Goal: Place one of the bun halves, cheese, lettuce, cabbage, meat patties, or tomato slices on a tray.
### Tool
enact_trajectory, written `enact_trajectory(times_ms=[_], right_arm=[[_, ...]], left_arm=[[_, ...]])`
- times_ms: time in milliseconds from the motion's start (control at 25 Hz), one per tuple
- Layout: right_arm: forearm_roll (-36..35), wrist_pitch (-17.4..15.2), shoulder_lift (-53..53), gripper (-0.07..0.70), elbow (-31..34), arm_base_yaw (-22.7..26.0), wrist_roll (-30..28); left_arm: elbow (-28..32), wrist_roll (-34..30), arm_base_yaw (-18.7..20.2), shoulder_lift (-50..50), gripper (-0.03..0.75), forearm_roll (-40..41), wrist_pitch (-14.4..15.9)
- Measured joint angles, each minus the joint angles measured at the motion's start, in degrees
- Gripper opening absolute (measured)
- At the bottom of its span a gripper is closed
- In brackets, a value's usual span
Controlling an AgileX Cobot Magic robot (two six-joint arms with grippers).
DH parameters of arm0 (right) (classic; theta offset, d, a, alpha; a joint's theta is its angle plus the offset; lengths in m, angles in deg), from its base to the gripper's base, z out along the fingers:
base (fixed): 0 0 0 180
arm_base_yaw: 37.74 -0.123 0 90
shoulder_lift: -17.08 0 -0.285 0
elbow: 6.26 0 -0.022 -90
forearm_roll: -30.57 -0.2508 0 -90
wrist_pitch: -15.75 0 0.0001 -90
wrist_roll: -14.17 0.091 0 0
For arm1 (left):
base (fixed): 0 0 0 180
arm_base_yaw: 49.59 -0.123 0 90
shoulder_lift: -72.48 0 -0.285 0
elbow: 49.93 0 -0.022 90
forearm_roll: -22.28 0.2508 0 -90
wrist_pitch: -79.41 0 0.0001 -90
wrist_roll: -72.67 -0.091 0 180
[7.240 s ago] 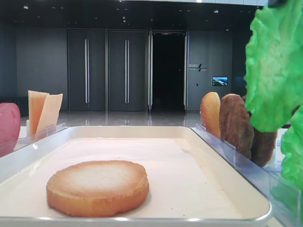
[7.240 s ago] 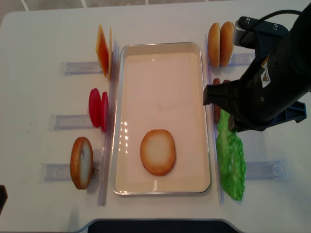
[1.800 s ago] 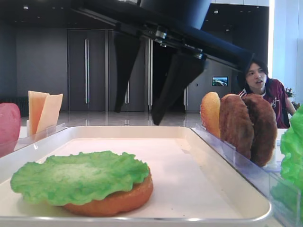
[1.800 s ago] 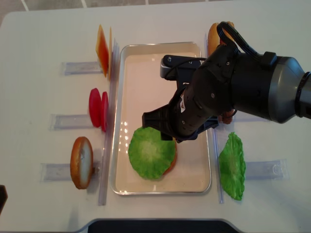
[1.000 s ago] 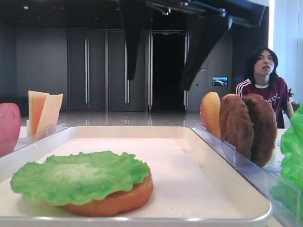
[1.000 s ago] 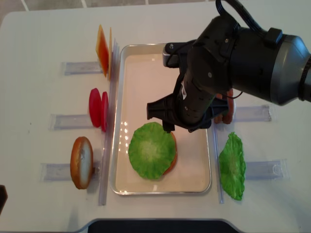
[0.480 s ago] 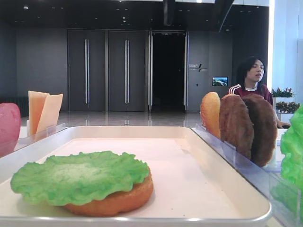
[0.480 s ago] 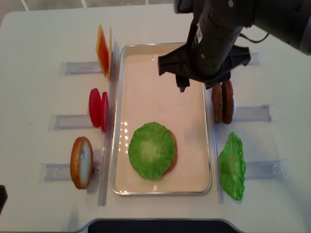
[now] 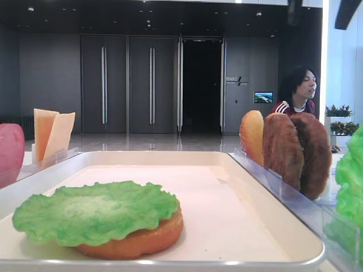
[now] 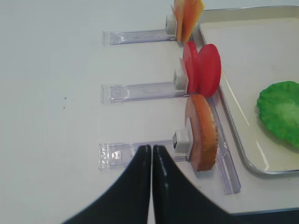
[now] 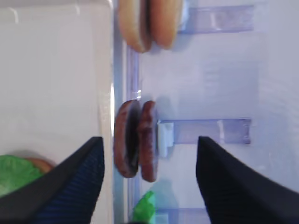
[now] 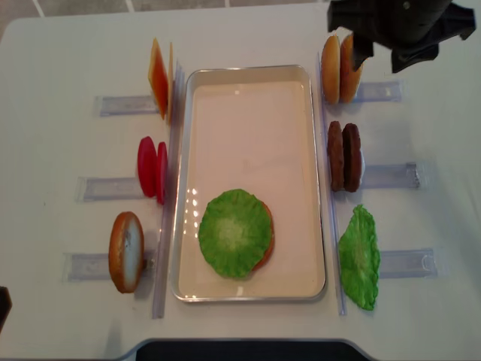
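Note:
On the white tray a lettuce leaf lies on a bun half. My right gripper hangs open and empty high over the back right. The meat patties stand on edge below its jaws, with two bun halves beyond. Left of the tray stand cheese, tomato slices and another bun half. A second lettuce leaf lies right of the tray. My left gripper is shut and empty beside that left bun half. Cabbage is out of view.
Clear plastic dividers hold the food in rows on both sides of the tray, and long strips run along its edges. The white table's front edge is close to the tray. A person sits behind the table.
My right gripper has risen from above the lettuce and swung to the back right, over the patties and buns. The lettuce is now on the bun half. The left gripper has not moved.

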Motion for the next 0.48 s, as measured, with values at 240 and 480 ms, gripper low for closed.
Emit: enact_trajectory(times_ms=[240,480], right_arm=[[-0.91,0.00,-0.39,0.441,0.00,10.71,-6.31],[-1.04,-0.02,-0.39,0.440,0.00,19.09,-11.76]], left_arm=[[0.00,0.00,0.00,0.00,-0.007,0.00,0.00],[0.00,0.00,0.00,0.00,-0.007,0.00,0.00]])
